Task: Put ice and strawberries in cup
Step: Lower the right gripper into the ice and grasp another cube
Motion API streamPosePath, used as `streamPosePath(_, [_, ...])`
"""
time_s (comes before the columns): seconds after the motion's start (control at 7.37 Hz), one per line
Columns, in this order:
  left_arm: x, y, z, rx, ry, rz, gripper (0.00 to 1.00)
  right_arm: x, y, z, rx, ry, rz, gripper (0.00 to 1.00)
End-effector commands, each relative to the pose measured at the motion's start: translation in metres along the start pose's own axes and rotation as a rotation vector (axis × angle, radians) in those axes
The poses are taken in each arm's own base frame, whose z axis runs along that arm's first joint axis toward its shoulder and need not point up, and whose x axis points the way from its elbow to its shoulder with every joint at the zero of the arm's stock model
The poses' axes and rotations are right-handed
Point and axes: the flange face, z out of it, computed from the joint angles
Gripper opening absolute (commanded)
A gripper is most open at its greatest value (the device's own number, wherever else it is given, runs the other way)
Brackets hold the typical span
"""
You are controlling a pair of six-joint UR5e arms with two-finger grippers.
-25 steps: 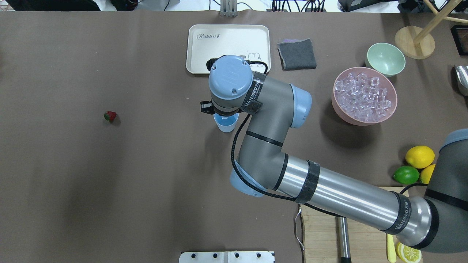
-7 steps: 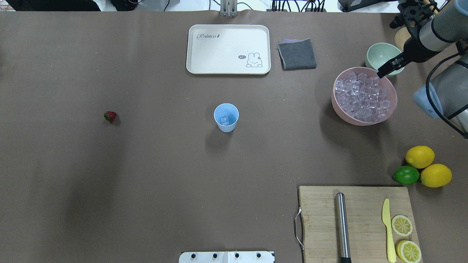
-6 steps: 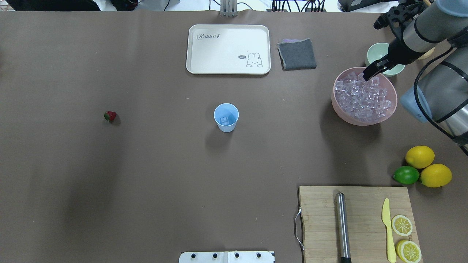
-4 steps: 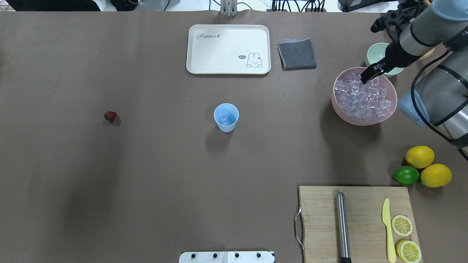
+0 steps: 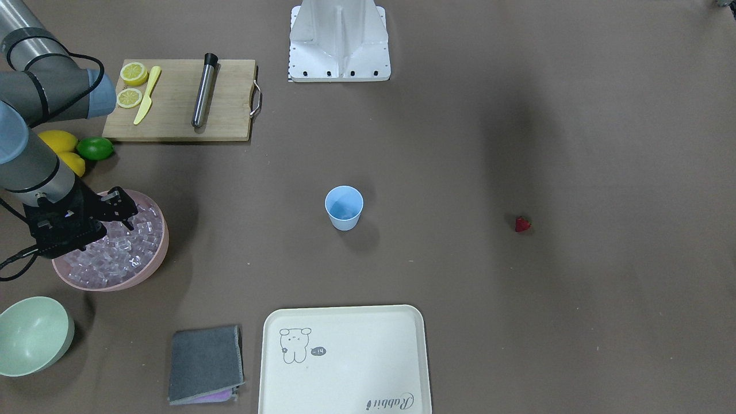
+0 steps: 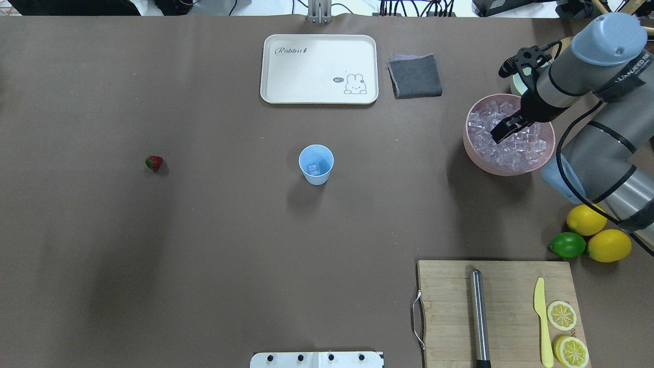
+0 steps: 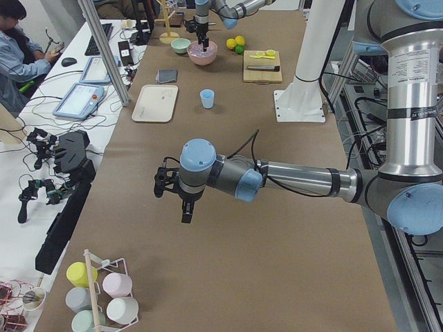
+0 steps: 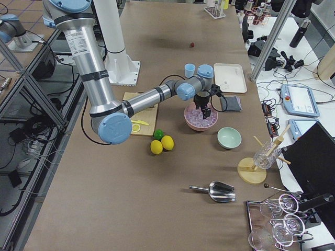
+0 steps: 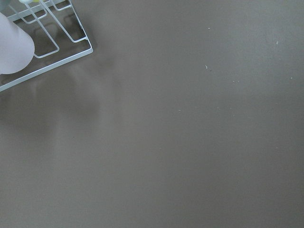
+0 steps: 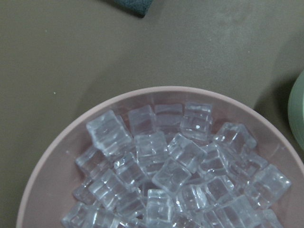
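The light blue cup (image 6: 316, 163) stands upright mid-table with one ice cube (image 6: 313, 168) inside; it also shows in the front view (image 5: 344, 208). The red strawberry (image 6: 154, 163) lies alone far to the left. More ice (image 10: 166, 175) fills the pink bowl (image 6: 472, 153). My right gripper (image 6: 498, 134) hangs just above that ice, open and empty, and its fingers do not show in the right wrist view. My left gripper (image 7: 185, 211) shows only in the left side view, over bare table far from the cup; I cannot tell if it is open.
A pale green bowl (image 5: 31, 336) sits beside the pink bowl. A white tray (image 6: 319, 69) and grey cloth (image 6: 415, 75) lie at the far edge. A cutting board (image 6: 500, 312) with tools, and lemons and a lime (image 6: 598, 245), are at near right. A cup rack (image 9: 47, 42) is near my left gripper.
My right arm left the cup, where an ice cube now lies, swung to the far right, then moved its gripper from the green bowl's side to over the pink bowl's ice.
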Motion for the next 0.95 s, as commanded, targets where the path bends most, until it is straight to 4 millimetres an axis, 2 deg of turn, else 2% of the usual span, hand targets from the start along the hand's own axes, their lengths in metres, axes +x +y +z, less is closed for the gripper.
streamPosePath(0.0, [-0.002, 0.0, 0.002, -0.003, -0.003, -0.001, 0.98, -0.004, 0.001, 0.008, 0.001, -0.007, -0.013, 0.89])
streamPosePath(0.14, [-0.001, -0.001, 0.002, -0.003, -0.002, 0.0, 0.98, -0.001, 0.001, 0.017, 0.005, -0.009, -0.018, 0.88])
streamPosePath(0.41, [-0.001, 0.0, 0.002, -0.002, -0.002, 0.001, 0.98, -0.002, 0.002, 0.02, 0.004, -0.012, -0.02, 0.88])
streamPosePath(0.68, [-0.001, 0.0, 0.002, -0.003, -0.003, 0.001, 0.98, -0.006, 0.002, 0.018, 0.008, -0.018, 0.026, 0.7])
streamPosePath(0.81, [-0.001, -0.002, 0.002, -0.002, -0.003, 0.003, 0.98, -0.011, 0.002, 0.02, 0.005, -0.021, 0.026, 0.66])
